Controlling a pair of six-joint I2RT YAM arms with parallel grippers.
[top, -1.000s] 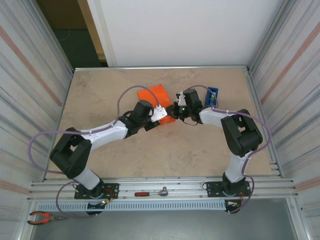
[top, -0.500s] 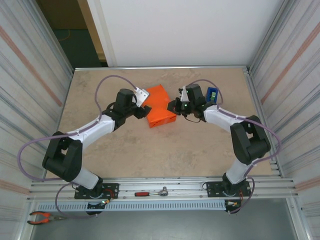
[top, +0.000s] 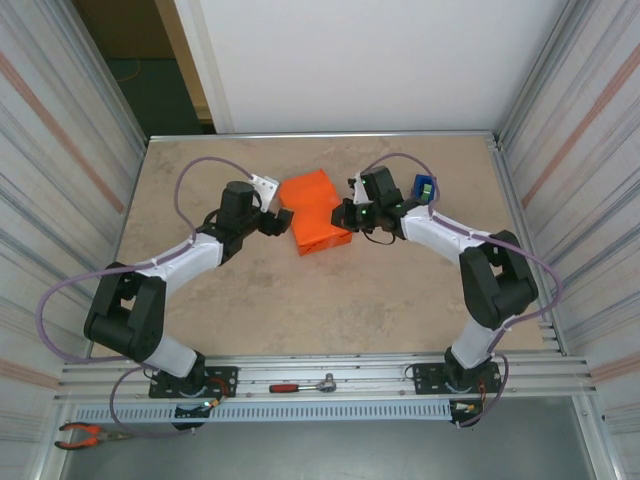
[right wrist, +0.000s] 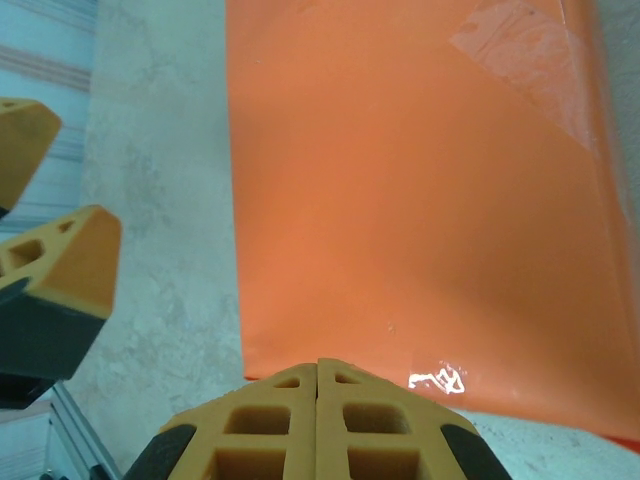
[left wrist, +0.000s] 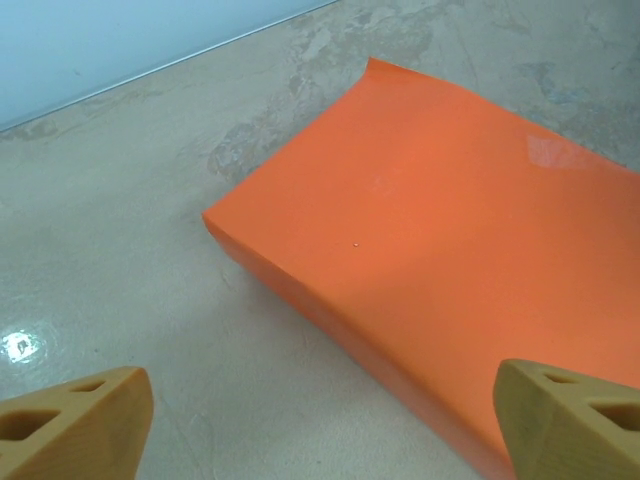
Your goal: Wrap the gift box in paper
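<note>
Gift box hidden: a bright orange sheet of thin paper (top: pixel 315 212) covers it on every side on show, making a flat-topped block. No cardboard shows through. The block lies on the mottled beige stone-look surface (top: pixel 200 290), in the far half, roughly centred. A patch of clear glossy tape (right wrist: pixel 520 50) sits on the paper's top. One paper corner (left wrist: pixel 375 65) curls up slightly at the far end.

Edges and room:
- Left gripper (top: pixel 280 215) is just beside the paper's left side, jaws spread wide, nothing between them. Its tan foam fingertips (left wrist: pixel 75 420) stand either side of the paper's long left edge; whether the right-hand one touches cannot be told.
- Right gripper (top: pixel 347 213) is at the paper's right side, fingers pressed together, holding nothing. Its tips (right wrist: pixel 290 410) meet the paper's edge; contact cannot be judged.
- Bare surface lies open in front of the paper and to its left.
- Small blue plastic tape dispenser (top: pixel 424 188) stands right of the paper, beyond the right gripper, apart from both.

Hard to make out:
- The paper's underside and far face are out of sight.
- A small white scuff (right wrist: pixel 437 378) marks the paper by the right gripper; its nature is unclear.
- A red-handled ratchet (top: pixel 305 385) and orange-handled pliers (top: pixel 85 433) lie on the metal rails, well nearer than the paper.
</note>
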